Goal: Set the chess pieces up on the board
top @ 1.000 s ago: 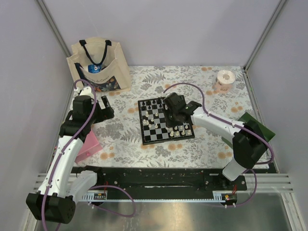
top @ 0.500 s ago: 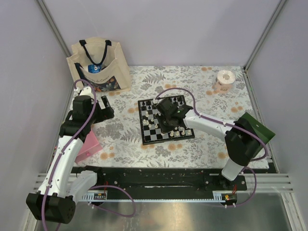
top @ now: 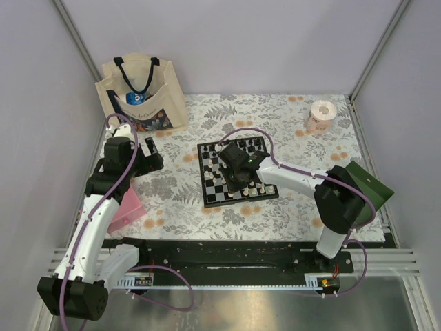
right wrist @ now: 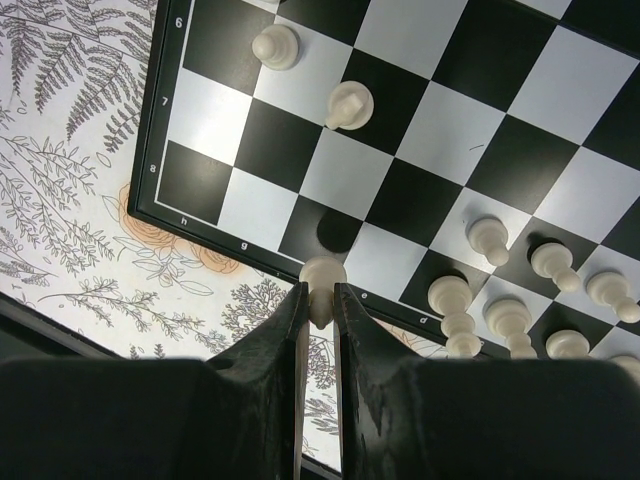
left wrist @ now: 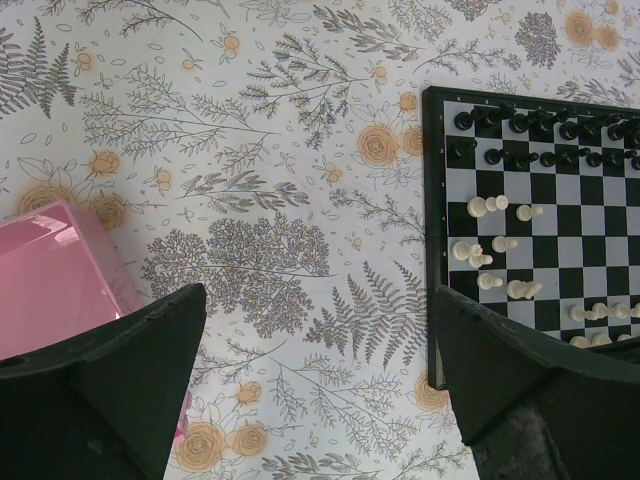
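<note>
A flowered cloth is covering the worktop (top: 207,117), with pale walls closing it in. The right tool (right wrist: 320,298) is pinching a cream-white piece (right wrist: 323,272) between narrowly set fingers, and only its own wrist view is showing this. The piece is hanging right over the black border of the board (right wrist: 420,200), at the edge nearest the fingertips. Beyond the tips, two lone cream chessmen (right wrist: 350,103) are standing on separate squares. To the right of the tips, a cream cluster (right wrist: 500,300) is crowding the near rows.

From overhead, the right arm is covering the middle of the board and hiding the grip.

The left tool (left wrist: 318,300) is gaping wide over bare cloth, holding nothing. The board is lying off to its right and a pink box (left wrist: 55,260) to its left. Its wrist view is giving what the overhead one is blurring: black pieces (left wrist: 530,125) are lining two rows along the board's far edge, with cream ones loosely scattered below them.

Farther out, overhead only, a tote bag (top: 141,93), a tape roll (top: 320,114) and a green object (top: 368,181) are sitting on the cloth.
</note>
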### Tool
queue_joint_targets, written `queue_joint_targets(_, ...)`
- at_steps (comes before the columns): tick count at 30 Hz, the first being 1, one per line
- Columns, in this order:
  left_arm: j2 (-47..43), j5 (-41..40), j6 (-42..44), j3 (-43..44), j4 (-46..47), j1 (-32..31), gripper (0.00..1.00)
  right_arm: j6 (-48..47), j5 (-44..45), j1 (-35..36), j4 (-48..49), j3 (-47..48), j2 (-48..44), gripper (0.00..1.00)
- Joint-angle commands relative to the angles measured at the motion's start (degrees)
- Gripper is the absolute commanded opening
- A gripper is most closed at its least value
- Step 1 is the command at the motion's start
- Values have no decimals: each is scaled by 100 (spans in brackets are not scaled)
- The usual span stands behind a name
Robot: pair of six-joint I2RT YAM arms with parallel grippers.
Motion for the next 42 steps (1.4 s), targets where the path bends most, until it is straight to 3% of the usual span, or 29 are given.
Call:
queue_joint_targets(1, -48, 4, 45, 16, 230, 20, 99, 15, 15, 71, -18, 241, 43, 3)
queue_joint_targets(26, -66, 4, 45, -2, 221, 28, 99, 68, 68, 150, -36, 399, 412, 3)
queue_joint_targets(31, -84, -4, 45, -2, 221, 28, 99, 68, 102, 168, -1, 382, 448, 7)
queue_joint_targets(34, -83, 4, 45, -2, 221, 28, 99, 77, 129, 177, -1, 364, 456, 16)
queue_joint_targets(42, -84, 4, 45, -2, 221, 37, 99, 50, 50, 168, -1, 373, 465, 20)
